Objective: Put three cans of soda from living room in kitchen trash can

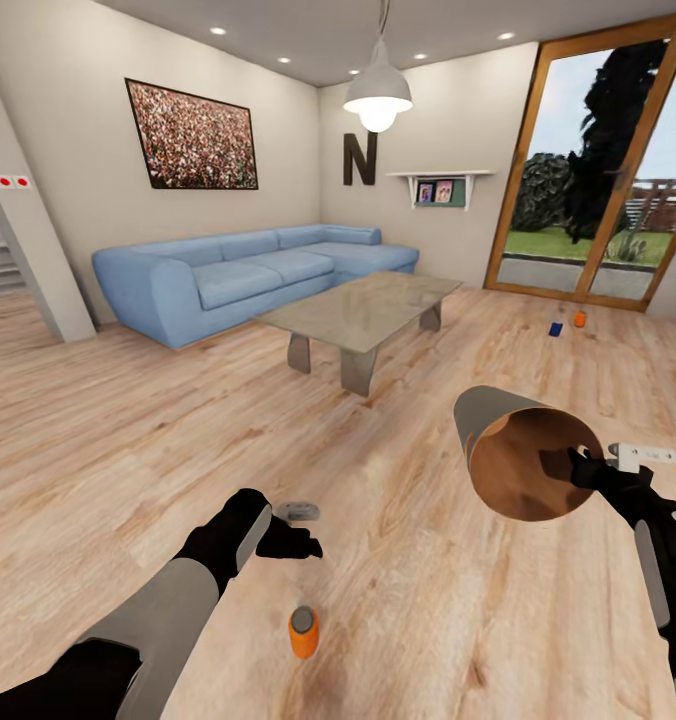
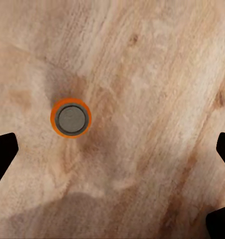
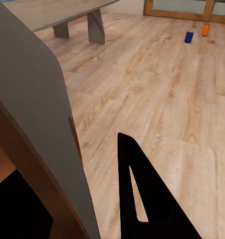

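An orange soda can (image 1: 303,632) stands upright on the wood floor (image 1: 128,420) just below the left gripper (image 1: 296,530) — whose fingers (image 2: 2,154) hang spread wide, holding nothing — while the right gripper (image 1: 590,466) grips the rim of the tilted grey trash can (image 1: 488,420), its brown mouth facing the camera.

Light wood plank floor (image 1: 398,600) carries an orange can (image 1: 303,632) near, blue can (image 1: 555,328) and second orange can (image 1: 580,319) far.

Above near orange can (image 1: 303,632): bare plank floor (image 1: 408,600) lay open on every side.
Left gripper (image 1: 296,528): hung at the can's 12 o'clock, fingers spread.
2 o'clock: tilted bin (image 1: 516,448) blocked that side.
12 o'clock: grey table (image 1: 363,308) stood well beyond.
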